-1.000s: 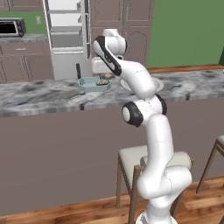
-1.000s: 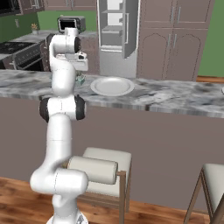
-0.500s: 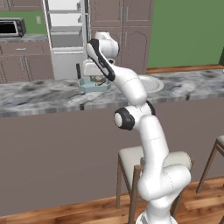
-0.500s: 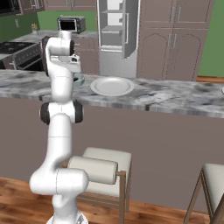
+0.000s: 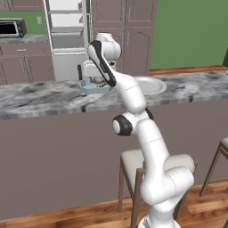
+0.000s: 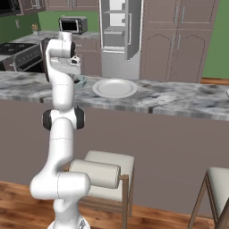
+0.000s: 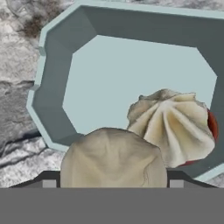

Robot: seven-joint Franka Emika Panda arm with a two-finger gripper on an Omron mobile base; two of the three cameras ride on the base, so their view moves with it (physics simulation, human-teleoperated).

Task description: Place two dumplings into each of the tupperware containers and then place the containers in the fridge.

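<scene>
A pale teal tupperware container (image 7: 131, 78) lies on the marble counter, also seen in the left base view (image 5: 95, 86) and peeking past the arm in the right base view (image 6: 81, 82). One pleated dumpling (image 7: 175, 124) rests inside it at its right side. My gripper (image 7: 111, 183) hovers just above the tub's near rim, shut on a second dumpling (image 7: 113, 157) held between its fingertips (image 7: 49, 183). The gripper (image 5: 89, 78) hangs over the tub from the base views too (image 6: 76, 71). The fridge (image 5: 67, 40) stands open behind the counter (image 6: 115, 31).
A round white plate (image 5: 150, 85) sits right of the tub (image 6: 115, 88). The marble counter (image 5: 40, 95) runs across both base views, with stools (image 6: 105, 167) below its front. A black microwave (image 5: 10, 27) stands at the back left.
The arm's elbow and upper links have swung to the left. The hand has edged slightly left and stays over the tub.
</scene>
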